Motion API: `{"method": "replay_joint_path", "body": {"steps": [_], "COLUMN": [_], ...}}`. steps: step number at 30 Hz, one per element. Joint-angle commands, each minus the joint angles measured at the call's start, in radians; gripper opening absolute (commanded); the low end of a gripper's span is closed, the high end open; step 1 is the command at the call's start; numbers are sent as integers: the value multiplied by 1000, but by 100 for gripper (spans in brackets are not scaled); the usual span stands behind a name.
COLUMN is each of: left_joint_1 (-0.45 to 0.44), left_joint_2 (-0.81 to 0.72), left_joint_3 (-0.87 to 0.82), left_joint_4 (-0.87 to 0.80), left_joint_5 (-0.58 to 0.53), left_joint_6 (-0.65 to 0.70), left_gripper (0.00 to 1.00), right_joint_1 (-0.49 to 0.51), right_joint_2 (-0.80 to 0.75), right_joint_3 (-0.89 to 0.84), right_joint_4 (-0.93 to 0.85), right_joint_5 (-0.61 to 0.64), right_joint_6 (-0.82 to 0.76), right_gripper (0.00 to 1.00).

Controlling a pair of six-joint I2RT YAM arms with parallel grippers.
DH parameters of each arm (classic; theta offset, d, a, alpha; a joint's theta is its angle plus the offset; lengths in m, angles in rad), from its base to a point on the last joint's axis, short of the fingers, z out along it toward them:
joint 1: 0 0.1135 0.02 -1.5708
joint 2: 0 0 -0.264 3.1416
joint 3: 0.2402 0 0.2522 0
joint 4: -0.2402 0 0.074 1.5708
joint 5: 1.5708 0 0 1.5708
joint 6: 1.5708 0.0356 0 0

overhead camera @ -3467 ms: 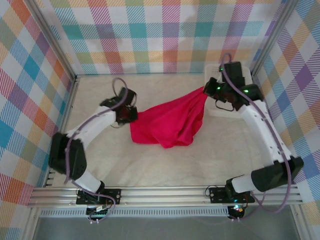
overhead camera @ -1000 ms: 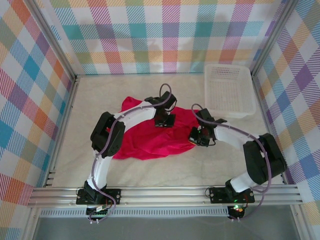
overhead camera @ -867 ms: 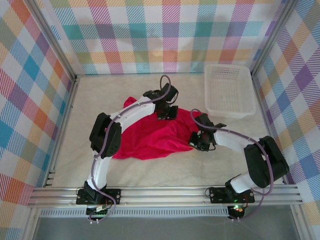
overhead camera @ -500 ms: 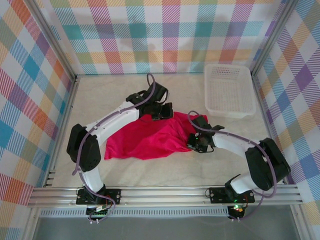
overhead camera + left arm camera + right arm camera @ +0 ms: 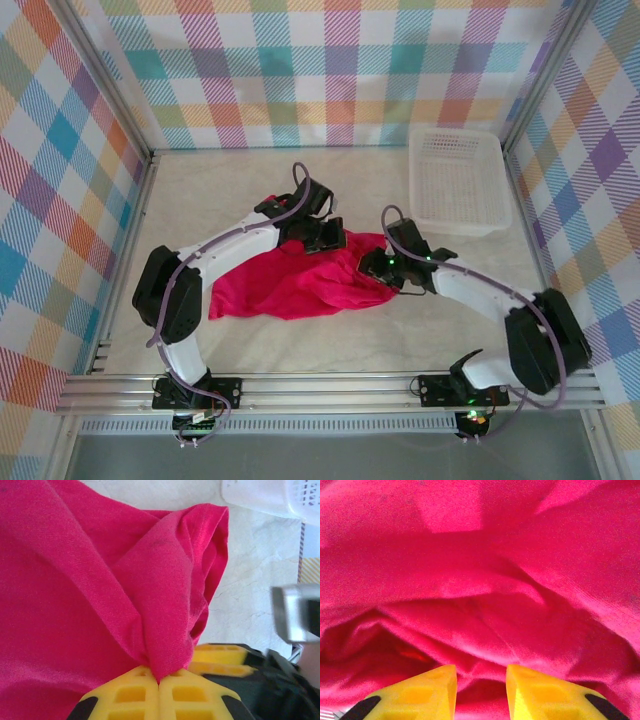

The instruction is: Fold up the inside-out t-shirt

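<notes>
The left arm (image 5: 235,243) and right arm (image 5: 480,290) are white with black joints, each trailing a mauve cable (image 5: 297,172). Their fingers (image 5: 427,690) are yellow, waffle-moulded.

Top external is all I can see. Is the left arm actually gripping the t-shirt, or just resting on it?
Observer: Gripping. On the left wrist camera the left fingers are pressed together with a fold of the t-shirt pinched between them.
Operator: And the right?
Observer: The right wrist camera shows the right fingers apart, with a clear gap. Red cloth lies past the tips and nothing is clamped.
Operator: What's around the left grip?
Observer: The pinched fold runs up to a hemmed edge, possibly a sleeve, lying over the bare table. A corner of the white basket is beyond it.
</notes>
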Motion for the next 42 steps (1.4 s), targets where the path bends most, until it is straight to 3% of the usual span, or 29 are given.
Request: {"method": "replay_joint_path", "body": {"steps": [1, 4, 6, 8, 10, 11, 14, 19, 28, 32, 35, 38, 42], "left_joint_1": [14, 14, 18, 27, 42, 51, 88, 144, 163, 161, 150, 134, 125], "left_joint_2": [-10, -15, -16, -19, -21, -22, -28, -1, 88, 95, 68, 51, 45], "left_joint_3": [6, 4, 2, 0, 0, 0, -2, -17, -34, -44, -67, -66, -64], "left_joint_4": [12, 8, 7, 9, 6, 5, -3, 0, 1, 14, 48, 44, 36], "left_joint_5": [20, 16, 14, 21, 29, 31, 26, 25, 21, 41, 54, 51, 48], "left_joint_6": [-9, -10, -10, -12, -9, -10, -1, 8, 23, 14, -6, -6, -2], "left_gripper": [0, 0, 0, 0, 0, 0, 0, 11, 8, 8, 3, 2, 2], "right_joint_1": [9, 18, 21, 21, 21, 21, 21, 20, 11, -43, -68, -52, 37], "right_joint_2": [82, 149, 182, 199, 187, 172, 75, -92, -305, -298, -208, -119, -49], "right_joint_3": [64, 100, 118, 132, 156, 172, 206, 242, 257, 203, 146, 138, 209], "right_joint_4": [96, 127, 136, 132, 70, 27, -92, -226, -322, -317, -263, -180, -181], "right_joint_5": [-48, -54, -55, -49, -18, 0, 51, 70, 107, 136, 140, 37, 79], "right_joint_6": [29, 52, 72, 91, 86, 75, 30, -18, -56, -74, -72, -73, -107], "right_gripper": [34, 41, 39, 26, 3, 0, 0, 0, 0, 0, 0, 1, 30]}}
